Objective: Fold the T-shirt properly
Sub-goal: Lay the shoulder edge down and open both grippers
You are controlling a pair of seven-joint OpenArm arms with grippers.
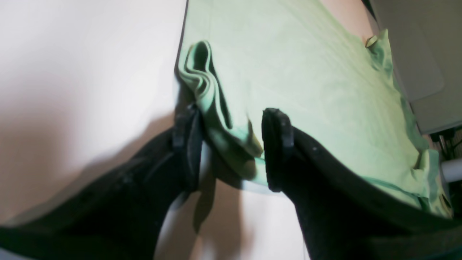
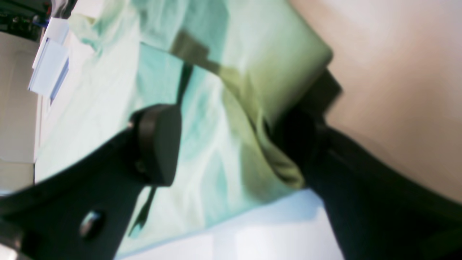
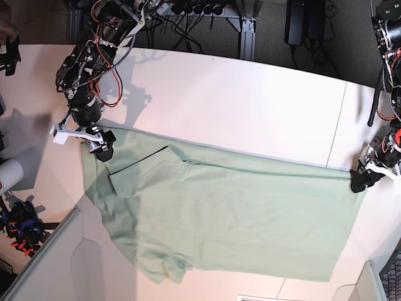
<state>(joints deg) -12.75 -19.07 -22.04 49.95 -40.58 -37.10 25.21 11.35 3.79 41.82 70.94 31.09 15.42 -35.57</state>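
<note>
The T-shirt [image 3: 225, 213] lay spread across the desk [image 3: 250, 106]. The left gripper [image 1: 231, 148], at the frame's right edge, and the right gripper [image 2: 231, 144], upper left, both stood apart around bunched corners. Closing on too little cloth could let a corner slip, skewing the fold.
</note>
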